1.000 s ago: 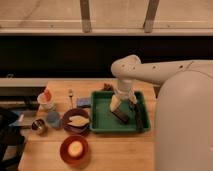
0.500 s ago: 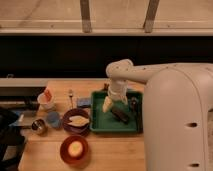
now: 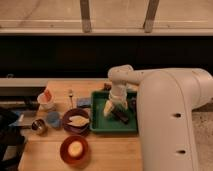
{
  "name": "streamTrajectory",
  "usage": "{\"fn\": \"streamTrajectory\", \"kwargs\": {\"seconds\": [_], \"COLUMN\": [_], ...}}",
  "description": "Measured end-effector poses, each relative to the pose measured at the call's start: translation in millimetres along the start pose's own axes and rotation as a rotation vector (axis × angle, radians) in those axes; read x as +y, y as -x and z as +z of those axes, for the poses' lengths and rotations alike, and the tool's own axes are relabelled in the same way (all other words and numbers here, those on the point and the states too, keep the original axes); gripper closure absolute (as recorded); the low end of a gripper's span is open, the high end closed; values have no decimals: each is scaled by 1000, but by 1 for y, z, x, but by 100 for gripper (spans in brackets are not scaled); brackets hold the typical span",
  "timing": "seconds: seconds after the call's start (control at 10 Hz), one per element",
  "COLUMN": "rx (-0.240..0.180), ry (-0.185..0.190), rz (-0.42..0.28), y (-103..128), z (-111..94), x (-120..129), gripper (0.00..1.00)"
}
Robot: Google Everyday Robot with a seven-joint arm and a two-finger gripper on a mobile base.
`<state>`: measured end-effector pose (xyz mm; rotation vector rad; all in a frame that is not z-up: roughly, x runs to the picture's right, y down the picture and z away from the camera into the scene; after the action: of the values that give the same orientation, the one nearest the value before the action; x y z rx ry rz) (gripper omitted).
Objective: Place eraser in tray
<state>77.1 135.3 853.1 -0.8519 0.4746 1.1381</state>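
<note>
The eraser (image 3: 119,114), a small dark bar, lies inside the green tray (image 3: 116,131), just beside the gripper (image 3: 109,109); the gripper is open. The eraser is probably light, stiff and non-slippery, best pinched across its 2 long flat sides.

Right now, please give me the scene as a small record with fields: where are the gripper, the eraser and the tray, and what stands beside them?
gripper: low over the left half of the tray
eraser: lying inside the tray, just right of the gripper
tray: green, on the wooden table
left of tray: far plate and near plate, both dark red, each holding a pale item
gripper touching eraser: cannot tell
</note>
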Motion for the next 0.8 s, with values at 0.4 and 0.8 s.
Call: {"fn": "streamTrajectory", "kwargs": {"seconds": [0.4,0.8], "rx": [52,27], "ry": [0,-70], "rz": [30,86], "y": [-4,-4], "z": [27,30], "x": [-6,-8], "gripper": [21,55]}}
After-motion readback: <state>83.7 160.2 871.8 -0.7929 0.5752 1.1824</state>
